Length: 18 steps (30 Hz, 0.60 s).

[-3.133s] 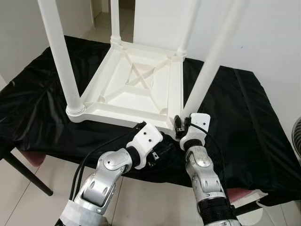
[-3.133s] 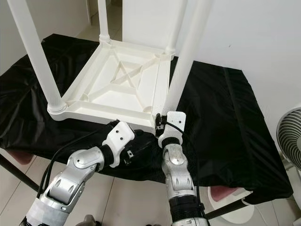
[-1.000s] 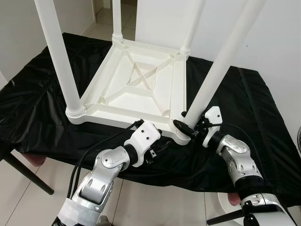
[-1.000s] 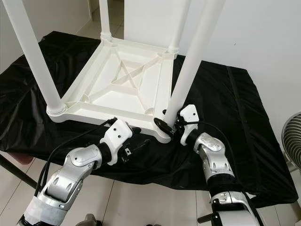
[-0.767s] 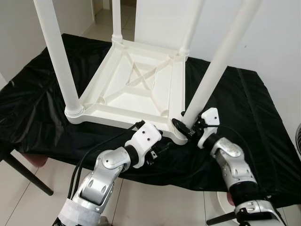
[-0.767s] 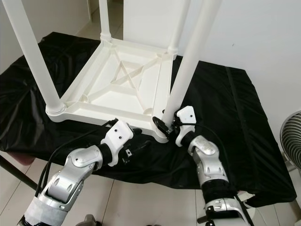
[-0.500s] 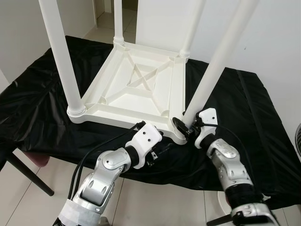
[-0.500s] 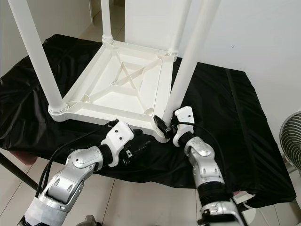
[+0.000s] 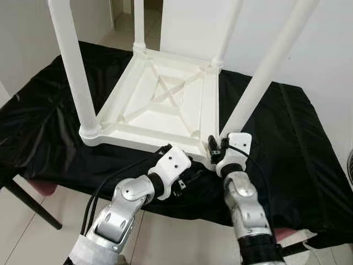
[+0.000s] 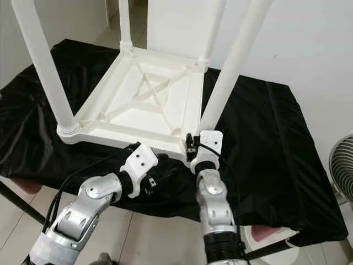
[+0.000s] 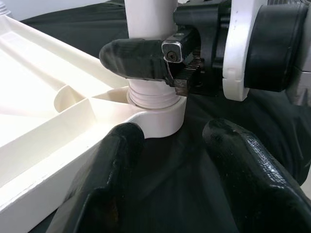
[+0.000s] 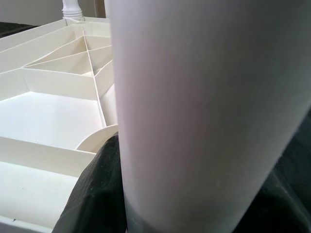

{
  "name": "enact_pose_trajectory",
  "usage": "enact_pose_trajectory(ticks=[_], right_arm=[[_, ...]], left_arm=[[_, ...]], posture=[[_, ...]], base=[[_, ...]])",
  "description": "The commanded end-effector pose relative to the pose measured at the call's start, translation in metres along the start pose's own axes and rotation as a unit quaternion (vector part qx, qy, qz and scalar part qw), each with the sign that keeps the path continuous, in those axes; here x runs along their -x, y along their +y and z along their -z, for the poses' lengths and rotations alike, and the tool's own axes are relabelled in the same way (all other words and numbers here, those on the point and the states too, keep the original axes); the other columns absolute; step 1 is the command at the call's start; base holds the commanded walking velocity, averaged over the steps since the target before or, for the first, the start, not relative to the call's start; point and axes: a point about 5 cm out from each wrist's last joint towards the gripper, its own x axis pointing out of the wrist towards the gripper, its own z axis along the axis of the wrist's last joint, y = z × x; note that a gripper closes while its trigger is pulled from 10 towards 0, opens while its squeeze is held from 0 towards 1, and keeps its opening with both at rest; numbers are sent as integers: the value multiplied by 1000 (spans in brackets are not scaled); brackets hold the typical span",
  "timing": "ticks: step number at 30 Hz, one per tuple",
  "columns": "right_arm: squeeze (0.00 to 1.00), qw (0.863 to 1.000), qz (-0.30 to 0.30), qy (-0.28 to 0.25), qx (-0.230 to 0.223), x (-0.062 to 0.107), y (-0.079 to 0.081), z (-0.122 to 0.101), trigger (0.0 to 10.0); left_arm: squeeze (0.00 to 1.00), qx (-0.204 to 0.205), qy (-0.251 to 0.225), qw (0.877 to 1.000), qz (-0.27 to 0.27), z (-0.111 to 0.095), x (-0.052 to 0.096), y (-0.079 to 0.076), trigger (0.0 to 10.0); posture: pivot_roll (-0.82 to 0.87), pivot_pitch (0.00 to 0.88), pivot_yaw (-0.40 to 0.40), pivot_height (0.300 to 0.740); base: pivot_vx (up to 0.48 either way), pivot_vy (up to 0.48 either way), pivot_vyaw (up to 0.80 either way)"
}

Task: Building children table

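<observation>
A white children's table (image 9: 165, 105) lies upside down on a black-covered work table (image 9: 298, 143), its legs pointing up. My right gripper (image 9: 217, 148) is shut on the near right leg (image 9: 265, 72) just above its socket at the table corner. In the left wrist view one of its black fingers (image 11: 141, 57) wraps the leg (image 11: 150, 14). The same leg (image 12: 204, 107) stands close before the right wrist camera. My left gripper (image 9: 189, 175) is held open just above the cloth at that corner, its fingers (image 11: 248, 170) spread and apart from the socket (image 11: 160, 116).
The other legs rise at the near left (image 9: 74, 72) and at the two far corners. A white wall stands behind. A fan (image 10: 342, 165) sits on the floor at the right. Under the front edge are a dark table leg (image 9: 27, 207) and tiled floor.
My right forearm has swung from the right side round to the front of the corner, with the gripper staying at the leg's base. The left gripper has stayed put.
</observation>
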Motion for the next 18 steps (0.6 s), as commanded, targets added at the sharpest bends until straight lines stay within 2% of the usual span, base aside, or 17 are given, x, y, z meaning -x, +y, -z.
enact_pose_trajectory(ticks=[1, 2, 6, 7, 13, 15, 18], right_arm=[[0, 1000, 1, 19, -16, 4, 1, 7, 10000], [78, 1000, -3, 13, -16, 4, 0, 5, 10000], [78, 1000, -3, 13, -16, 4, 0, 5, 10000], [1000, 1000, -16, 1, -18, 5, -3, 1, 10000], [1000, 999, -24, -5, -21, 6, -5, -1, 10000], [1000, 997, -70, -19, -15, 4, -20, -6, 10000], [1000, 995, -98, -18, -9, 3, -26, -6, 10000]], left_arm=[[0, 2, -1, 1000, -7, 0, -1, -4, 10000], [0, 2, -2, 1000, -7, 0, -1, -4, 10000], [0, 2, -2, 1000, -7, 0, -1, -4, 10000], [0, 2, -2, 1000, -8, -1, -1, -4, 10000], [0, 2, -2, 1000, -9, -1, -1, -4, 10000], [0, 3, -2, 1000, -12, -1, -1, -3, 10000], [0, 2, -3, 1000, -13, -1, -1, -2, 10000]], posture=[[133, 51, -101, 740], [133, 51, -102, 740], [133, 51, -102, 740], [133, 52, -104, 740], [132, 53, -106, 740], [131, 55, -105, 740], [132, 58, -105, 740]], base=[[0, 0, 0], [0, 0, 0], [0, 0, 0], [0, 0, 0], [0, 0, 0], [0, 0, 0], [0, 0, 0]])
